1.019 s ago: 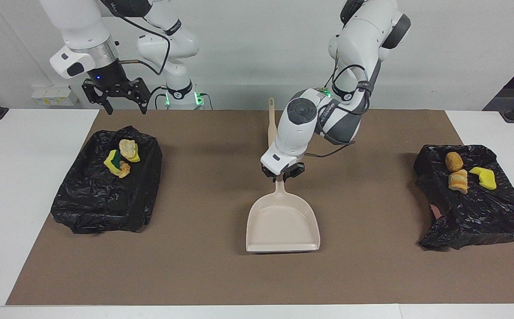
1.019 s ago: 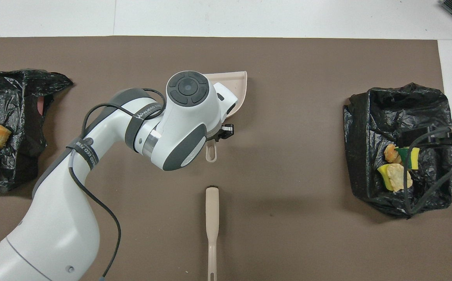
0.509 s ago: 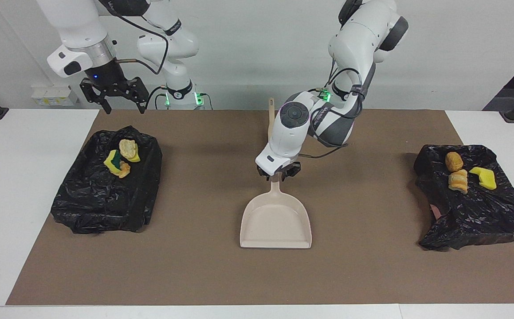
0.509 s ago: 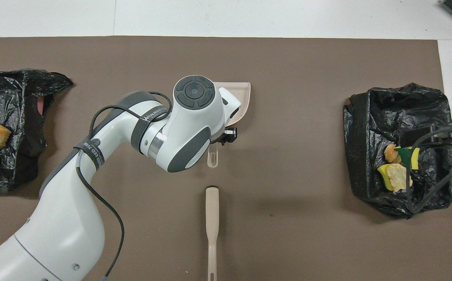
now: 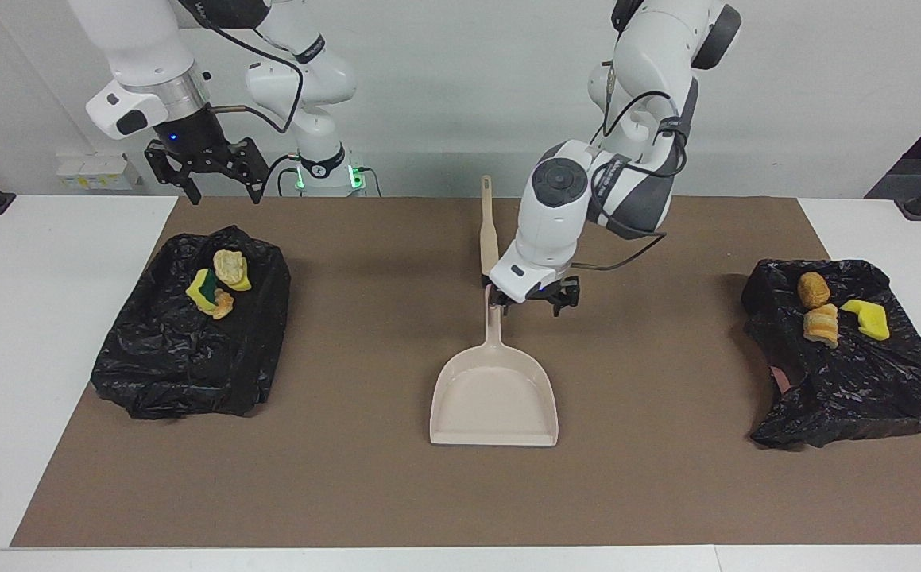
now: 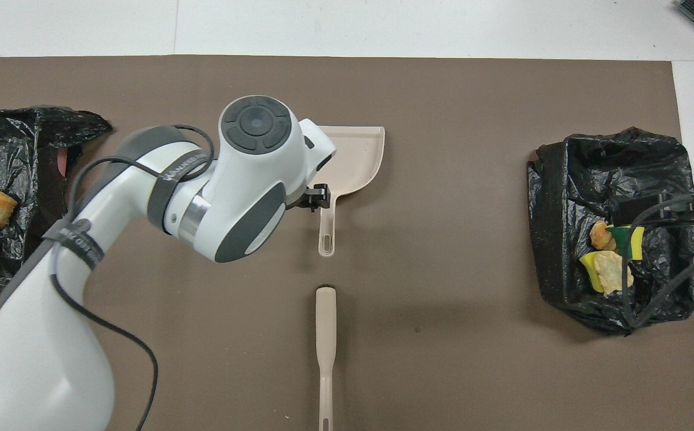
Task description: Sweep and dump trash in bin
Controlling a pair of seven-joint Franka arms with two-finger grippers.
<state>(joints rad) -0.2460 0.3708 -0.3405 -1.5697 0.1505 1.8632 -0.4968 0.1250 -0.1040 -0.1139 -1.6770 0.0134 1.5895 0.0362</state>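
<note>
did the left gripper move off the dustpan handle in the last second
Yes. The left gripper has opened and shifted sideways off the dustpan handle toward the left arm's end of the table; the dustpan lies flat on the brown mat.

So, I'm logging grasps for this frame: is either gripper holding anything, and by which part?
Nothing is held. The left gripper hangs open beside the dustpan handle; the right gripper waits open over the table's edge.

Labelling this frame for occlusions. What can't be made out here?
- Dustpan: overhead view, left arm covers one corner of the pan.
- Brush: overhead view, bottom edge cuts its handle.
- Right gripper: overhead view, not visible, only its cables at the edge.
</note>
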